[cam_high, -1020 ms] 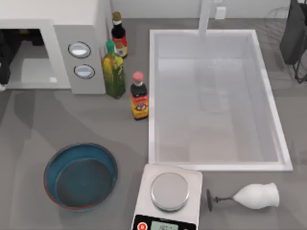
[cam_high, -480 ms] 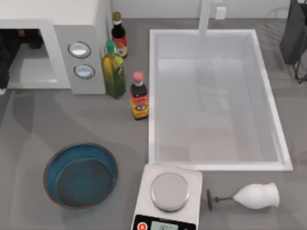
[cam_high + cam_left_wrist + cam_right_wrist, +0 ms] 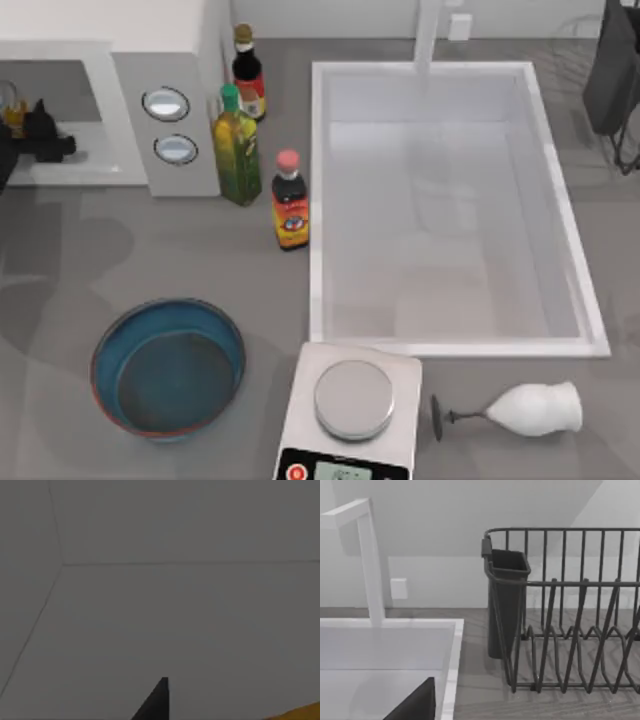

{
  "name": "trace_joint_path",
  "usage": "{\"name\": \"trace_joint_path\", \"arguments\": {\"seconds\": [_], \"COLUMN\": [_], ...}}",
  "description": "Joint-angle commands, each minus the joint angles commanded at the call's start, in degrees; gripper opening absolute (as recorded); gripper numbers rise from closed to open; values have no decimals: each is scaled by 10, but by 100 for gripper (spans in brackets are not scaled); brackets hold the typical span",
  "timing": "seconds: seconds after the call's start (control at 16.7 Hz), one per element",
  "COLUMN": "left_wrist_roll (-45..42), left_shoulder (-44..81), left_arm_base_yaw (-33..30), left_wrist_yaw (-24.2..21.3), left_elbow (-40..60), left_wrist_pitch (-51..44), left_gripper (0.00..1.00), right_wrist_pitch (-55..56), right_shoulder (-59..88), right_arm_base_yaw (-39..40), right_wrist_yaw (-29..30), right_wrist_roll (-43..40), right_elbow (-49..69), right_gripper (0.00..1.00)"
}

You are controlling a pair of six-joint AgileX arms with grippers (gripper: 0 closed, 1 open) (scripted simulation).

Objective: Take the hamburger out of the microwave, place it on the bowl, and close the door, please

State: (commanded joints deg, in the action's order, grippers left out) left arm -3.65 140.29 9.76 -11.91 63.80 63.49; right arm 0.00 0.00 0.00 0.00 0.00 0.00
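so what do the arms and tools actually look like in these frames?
Little to go on. The left tool, at the microwave opening, reads as matte black, angular, with blocky fingers. In the left wrist view one finger is a flat black wedge; the right wrist view shows a similar black wedge. No cables or markings can be seen.

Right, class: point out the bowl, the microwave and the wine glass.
bowl (image 3: 110, 345): top view, left rim.
microwave (image 3: 190, 60): top view, grey control panel.
wine glass (image 3: 540, 408): top view, white cup, lying sideways.
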Motion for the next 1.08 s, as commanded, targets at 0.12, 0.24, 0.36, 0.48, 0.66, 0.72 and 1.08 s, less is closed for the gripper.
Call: {"name": "trace_joint_path", "arguments": {"seconds": [0.12, 0.24, 0.36, 0.48, 0.66, 0.72, 1.08], "left_wrist_roll": [-2, -4, -5, -5, -6, -6, -7], "left_shoulder": [-32, -60, -82, -93, -94, -92, -190], "left_arm_base_yaw": [8, 15, 20, 22, 22, 19, 19], "left_wrist_yaw": [-7, -14, -18, -21, -21, -19, -18], "left_elbow": [-88, -158, -203, -224, -226, -223, -223], "left_wrist_pitch": [51, 95, 128, 145, 146, 145, 47], "left_gripper": [0, 0, 0, 0, 0, 0, 0], "right_wrist_pitch": [0, 0, 0, 0, 0, 0, 0], "right_shoulder": [0, 0, 0, 0, 0, 0, 0], "right_arm_base_yaw": [0, 0, 0, 0, 0, 0, 0], "right_wrist_yaw": [0, 0, 0, 0, 0, 0, 0], "right_wrist_roll": [0, 0, 0, 0, 0, 0, 0], "right_elbow": [0, 0, 0, 0, 0, 0, 0], "right_gripper": [100, 100, 100, 100, 100, 100, 100]}}
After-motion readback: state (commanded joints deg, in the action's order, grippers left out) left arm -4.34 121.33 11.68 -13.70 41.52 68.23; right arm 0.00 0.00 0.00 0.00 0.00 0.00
